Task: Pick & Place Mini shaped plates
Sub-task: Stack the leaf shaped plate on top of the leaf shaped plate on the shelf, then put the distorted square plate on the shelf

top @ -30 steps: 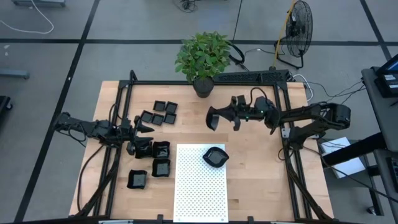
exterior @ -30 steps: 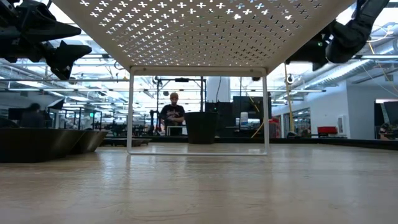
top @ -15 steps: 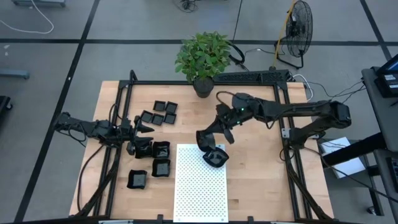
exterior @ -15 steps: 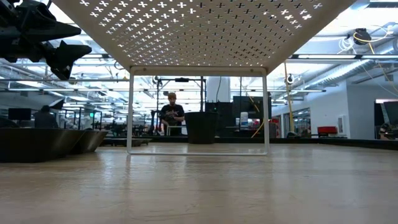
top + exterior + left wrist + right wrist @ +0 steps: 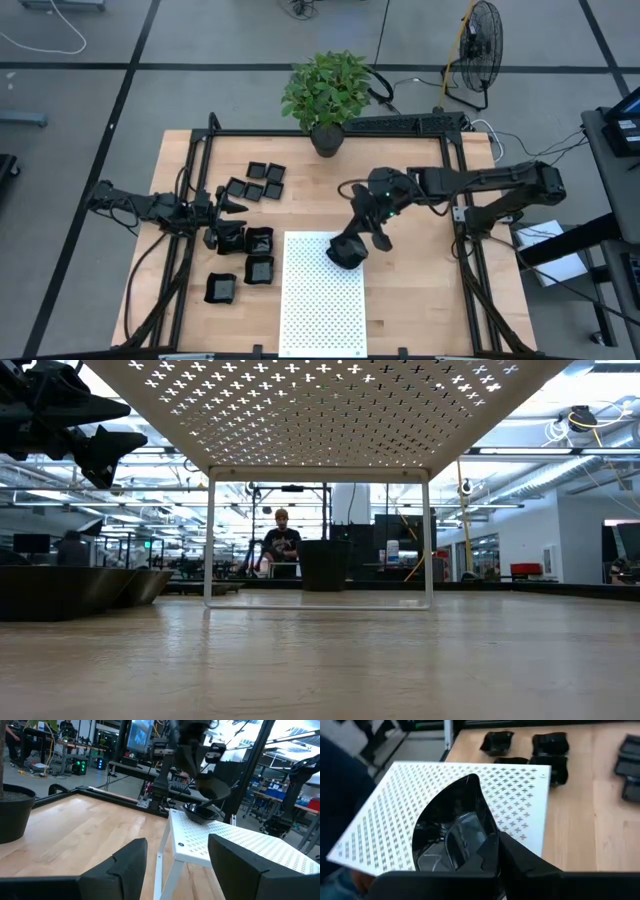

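From above, the right gripper (image 5: 352, 243) reaches down to the far right corner of the white perforated rectangular mat (image 5: 320, 310), where a glossy black rounded mini plate (image 5: 346, 254) sits, though its finger gap is hidden there. The right wrist view shows more: one dark finger (image 5: 512, 855) lies against the plate's (image 5: 451, 837) inner rim, and the gripper (image 5: 485, 857) is shut, pinching the rim. The left wrist view sees the mat (image 5: 240, 842) as a raised platform on thin white legs, with the plate (image 5: 200, 813) on its far edge under the right gripper (image 5: 207, 800); the left arm's own dark fingers (image 5: 127, 865) stand wide apart, holding nothing.

The left gripper (image 5: 230, 206) hovers on the left side of the light wooden table (image 5: 420, 290), just beside a cluster of black square mini plates (image 5: 252, 255); more lie farther back (image 5: 257, 180). A green potted plant (image 5: 327, 95) stands at the far edge. The low view looks beneath the mat's underside (image 5: 320, 410), showing dark plates at left (image 5: 70, 590) and a person (image 5: 281, 540) far behind
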You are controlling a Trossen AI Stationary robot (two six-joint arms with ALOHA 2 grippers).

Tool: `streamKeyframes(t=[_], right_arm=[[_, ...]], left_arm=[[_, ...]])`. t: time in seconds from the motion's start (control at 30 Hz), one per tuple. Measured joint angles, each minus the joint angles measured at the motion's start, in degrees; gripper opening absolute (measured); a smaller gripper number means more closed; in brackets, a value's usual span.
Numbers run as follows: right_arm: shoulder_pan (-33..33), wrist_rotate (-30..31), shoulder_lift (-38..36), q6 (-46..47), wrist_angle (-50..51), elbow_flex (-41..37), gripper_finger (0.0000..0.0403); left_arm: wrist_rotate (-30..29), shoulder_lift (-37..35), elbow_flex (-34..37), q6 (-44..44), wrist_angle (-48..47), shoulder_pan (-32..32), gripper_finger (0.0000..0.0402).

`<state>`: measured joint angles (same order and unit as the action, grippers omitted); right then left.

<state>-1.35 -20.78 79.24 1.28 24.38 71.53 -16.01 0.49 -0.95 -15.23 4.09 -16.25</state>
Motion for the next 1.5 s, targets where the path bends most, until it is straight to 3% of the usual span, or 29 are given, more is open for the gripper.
streamKeyframes(t=[0.27, 0.4, 1.13, 1.23, 1.5], right_arm=[[-1.36, 0.21, 0.00, -5.44, 0.00, 0.00, 0.0000], [-1.42, 2.88, 0.00, -5.34, -0.01, 0.00, 0.0000], [-1.40, 2.84, 0.02, -6.64, 1.16, -0.02, 0.0028], [-1.40, 5.10, -0.02, -5.43, 1.24, -0.02, 0.0035], [-1.40, 6.12, -4.38, -3.62, 8.17, -0.10, 0.0026]], left_arm=[[0.00, 0.00, 0.00, -0.01, 0.01, -0.02, 0.0214], [0.00, 0.00, 0.00, 0.01, 0.01, -0.02, 0.0214], [0.00, 0.00, 0.00, 0.00, 0.01, -0.01, 0.0214], [0.00, -0.01, 0.00, 0.00, 0.01, -0.02, 0.0214], [0.00, 0.00, 0.00, 0.00, 0.00, 0.00, 0.0214]])
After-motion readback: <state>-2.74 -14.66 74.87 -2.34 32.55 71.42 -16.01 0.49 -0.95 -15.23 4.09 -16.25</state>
